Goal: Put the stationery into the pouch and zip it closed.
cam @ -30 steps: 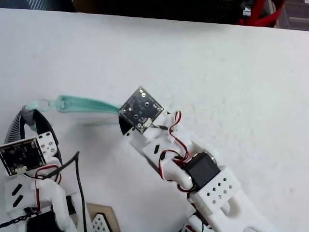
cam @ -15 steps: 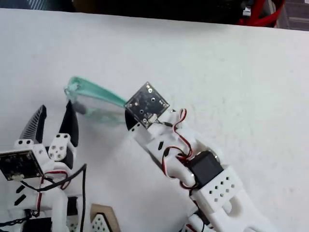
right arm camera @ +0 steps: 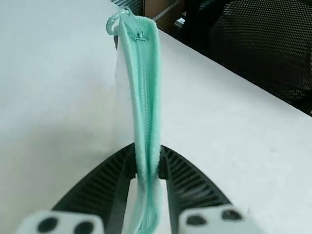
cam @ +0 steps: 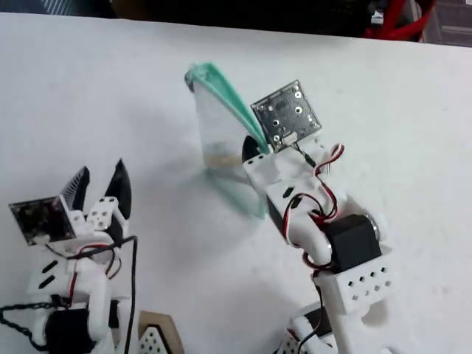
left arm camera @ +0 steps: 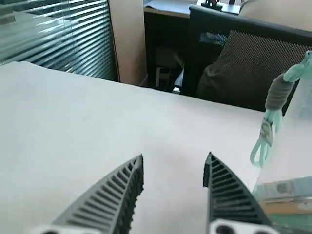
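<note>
1. Right end effector (cam: 249,151), in the high view, is clenched on one end of the pouch (cam: 217,125), which stands on edge near the middle of the white surface (cam: 383,81). The pouch has clear, glossy walls and a mint woven zip (cam: 225,92) along its upper edge. Something pale tan shows faintly through the wall. Whether its lower edge touches the surface, I cannot tell.
2. In the same view, the left end effector (cam: 98,188) sits near the front corner, released, with its two black pointed fingers spread in a V. It is well apart from the pouch. Bare surface lies between them and on towards the far edge.
3. The left wrist view shows the left end effector (left arm camera: 174,165) with ribbed, tapering fingers parted and nothing between them. Smooth surface runs ahead to a straight far edge. Off to one side hangs the pouch's mint pull loop (left arm camera: 262,146) with a grey sleeve above it. The clear pouch (left arm camera: 285,192) is well clear of both fingertips. Beyond the edge stands a dark mesh chair (left arm camera: 243,68).
4. The right wrist view shows the right end effector (right arm camera: 146,168) with its ribbed black fingers pinching the zip (right arm camera: 145,87) from both sides. The two mint tapes lie pressed together along the whole length seen, ending in a small ring (right arm camera: 115,22). Open surface lies on either side, with its edge close beyond the ring.
</note>
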Robot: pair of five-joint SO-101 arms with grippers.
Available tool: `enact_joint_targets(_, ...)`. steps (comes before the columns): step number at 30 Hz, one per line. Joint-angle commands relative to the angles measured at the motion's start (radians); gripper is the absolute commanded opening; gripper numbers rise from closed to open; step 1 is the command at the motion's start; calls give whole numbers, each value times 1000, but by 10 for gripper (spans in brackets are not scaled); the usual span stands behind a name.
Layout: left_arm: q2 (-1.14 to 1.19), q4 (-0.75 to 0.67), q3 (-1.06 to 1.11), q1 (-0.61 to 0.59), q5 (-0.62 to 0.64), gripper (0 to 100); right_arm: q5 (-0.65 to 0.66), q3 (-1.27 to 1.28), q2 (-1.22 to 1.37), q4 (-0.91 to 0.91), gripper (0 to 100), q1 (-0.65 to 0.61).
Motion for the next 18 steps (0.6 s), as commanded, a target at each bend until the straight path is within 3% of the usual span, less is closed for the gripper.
enact_joint_targets(1,4,-32,58,12,11,207,-9,-66,-5,-7,19,4)
enact_joint_targets(9,4,-313,359,15,11,203,-11,-71,-5,-130,19,-31)
enact_joint_targets(18,5,-336,425,50,-51,203,-11,-77,91,-295,19,-137)
